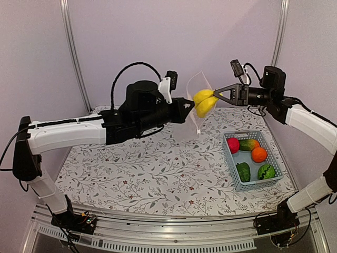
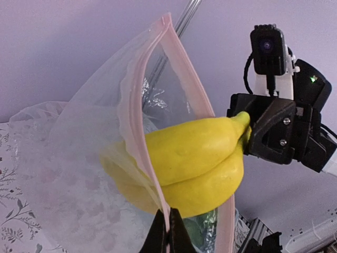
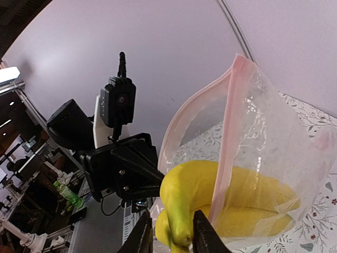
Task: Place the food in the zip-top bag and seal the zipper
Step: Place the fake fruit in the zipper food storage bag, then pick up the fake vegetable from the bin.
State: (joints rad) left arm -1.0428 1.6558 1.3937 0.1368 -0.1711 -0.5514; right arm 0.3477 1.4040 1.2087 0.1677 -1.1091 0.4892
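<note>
Right, bananas (image 2: 195, 163) halfway through the zip-top bag (image 2: 79, 158) mouth, far ends blurred behind plastic; right gripper (image 3: 172, 234) clamped on their stem, left gripper (image 2: 169, 232) pinching the pink zipper (image 2: 125, 116), faint from above, where apple (image 1: 233, 145) and orange (image 1: 258, 154) sit in the basket (image 1: 230, 163)

Bright yellow plastic toy bananas (image 2: 195, 163) in clear crinkly plastic bag (image 2: 79, 158), pale pink press strip (image 2: 189, 68) along mouth. White surface (image 1: 147, 168) patterned with grey leafy vines. Light blue plastic lattice basket (image 1: 258, 185).
</note>
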